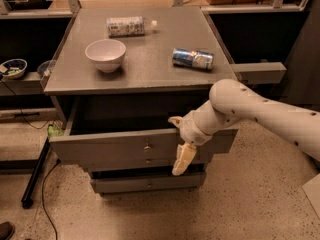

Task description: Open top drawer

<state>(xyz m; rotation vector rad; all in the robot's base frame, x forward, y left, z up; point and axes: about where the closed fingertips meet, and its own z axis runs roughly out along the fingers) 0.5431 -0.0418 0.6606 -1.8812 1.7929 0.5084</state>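
The top drawer (110, 148) of the grey cabinet (150, 69) stands pulled out, its shallow dark inside showing under the cabinet top. A small round metal knob (147, 146) sits at the centre of its wide front panel. My gripper (181, 148) is at the drawer's front, right of the knob, with its cream tip hanging down over the panel. The white arm (260, 111) reaches in from the right.
A white bowl (105, 54), a plastic bottle lying on its side (127, 26) and a lying can (193, 58) are on the cabinet top. Two narrower drawers (147, 184) sit below, the bottom one slightly open. A black stand leg (35, 176) and cable lie at the left.
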